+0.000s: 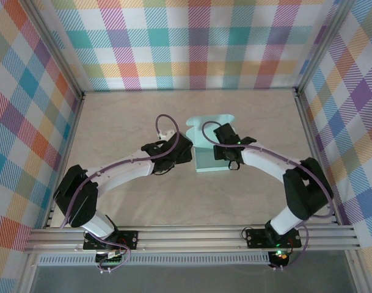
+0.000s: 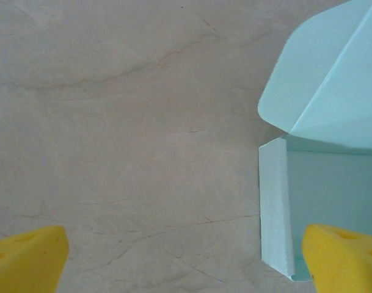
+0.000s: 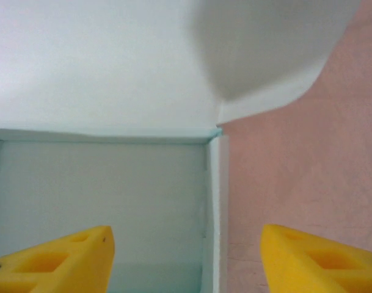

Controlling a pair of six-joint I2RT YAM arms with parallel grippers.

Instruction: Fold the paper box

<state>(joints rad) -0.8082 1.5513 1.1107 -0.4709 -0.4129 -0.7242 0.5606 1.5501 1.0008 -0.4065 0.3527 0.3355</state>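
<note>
Both sets of jaws stood open, and neither clamped anything. On my left arm (image 1: 121, 173), the left jaws were spread wide just beside the left side of the box (image 1: 204, 159), low over the marbled beige surface (image 1: 137, 110). From the left wrist, their yellow fingertips (image 2: 27, 259) sat in the two bottom corners, with bare surface across most of the gap. The box's thin left wall (image 2: 276, 204) stood upright just inside the right-hand fingertip; I could not tell whether that tip touched it. A flap (image 2: 332, 79) rose slanted beyond the wall's far end.

The box sat near the middle of the surface, between my two wrists. It was a pale mint tray with its scalloped flap (image 1: 209, 125) on the far side.

The right jaws, on my right arm (image 1: 265, 162), hung over the box's right edge. From the right wrist, one fingertip (image 3: 51, 262) was over the box's floor (image 3: 112, 189) and the other over the surface. The upright right wall (image 3: 215, 201) stood between them, apart from both.
</note>
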